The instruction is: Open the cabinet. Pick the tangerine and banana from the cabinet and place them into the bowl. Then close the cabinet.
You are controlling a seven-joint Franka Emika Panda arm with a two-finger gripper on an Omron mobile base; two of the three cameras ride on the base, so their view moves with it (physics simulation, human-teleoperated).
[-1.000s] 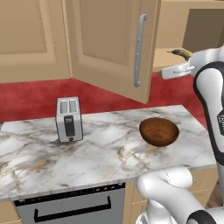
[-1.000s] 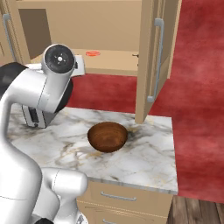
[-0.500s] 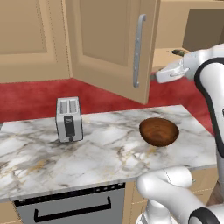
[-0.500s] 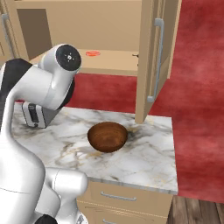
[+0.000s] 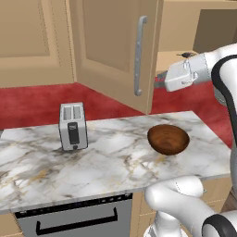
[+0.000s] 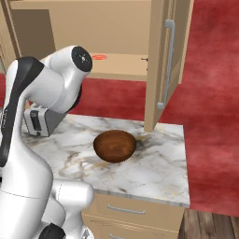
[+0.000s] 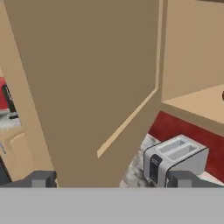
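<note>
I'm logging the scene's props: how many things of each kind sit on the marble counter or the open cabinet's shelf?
Toaster: 1
Bowl: 1
Tangerine: 1
Banana: 1
Total: 4
A small dark thing at the shelf's edge is the banana.

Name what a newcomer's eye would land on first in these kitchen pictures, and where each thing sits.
The cabinet doors swung wide open above the marble counter, with the white arm's open gripper raised beside the shelf. Below it, a dark reddish-brown bowl sits near the counter's right end, and a silver toaster stands farther left.
</note>
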